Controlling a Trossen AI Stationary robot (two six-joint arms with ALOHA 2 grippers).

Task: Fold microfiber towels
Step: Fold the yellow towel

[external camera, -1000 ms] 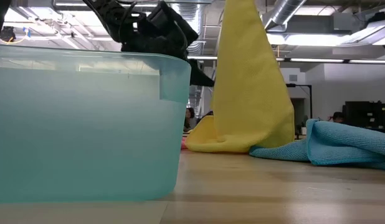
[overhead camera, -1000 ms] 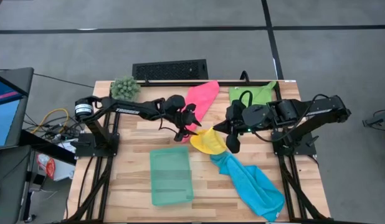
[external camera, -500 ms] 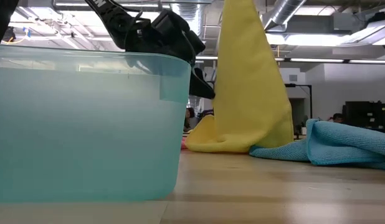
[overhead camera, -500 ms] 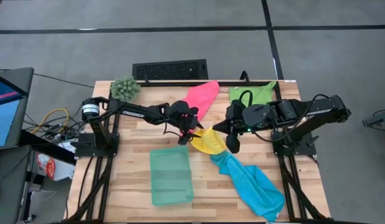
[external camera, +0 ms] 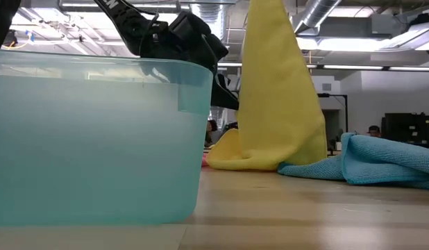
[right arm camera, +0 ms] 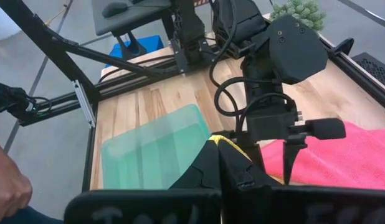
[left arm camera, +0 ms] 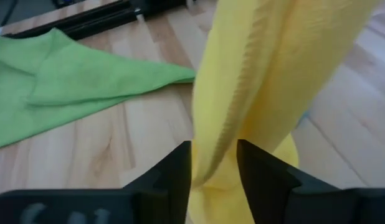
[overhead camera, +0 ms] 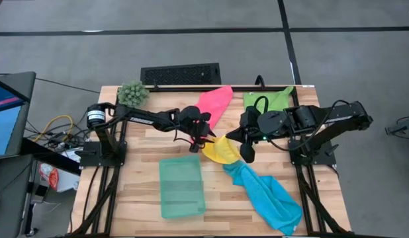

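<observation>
The right gripper (overhead camera: 226, 140) pinched the soft yellow microfiber towel (external camera: 280, 104) so it hung with its lower end resting on the wooden table (overhead camera: 138, 178), seemingly to offer an edge to the left gripper (left arm camera: 214, 165), whose part-open jaws straddled the hanging cloth, grip uncertain.

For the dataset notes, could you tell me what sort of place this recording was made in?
Probably a robotics lab or workshop in an open industrial-style room: exposed ceiling ducts, a wooden table on a metal frame with two robot arms, and a monitor beside it.
</observation>
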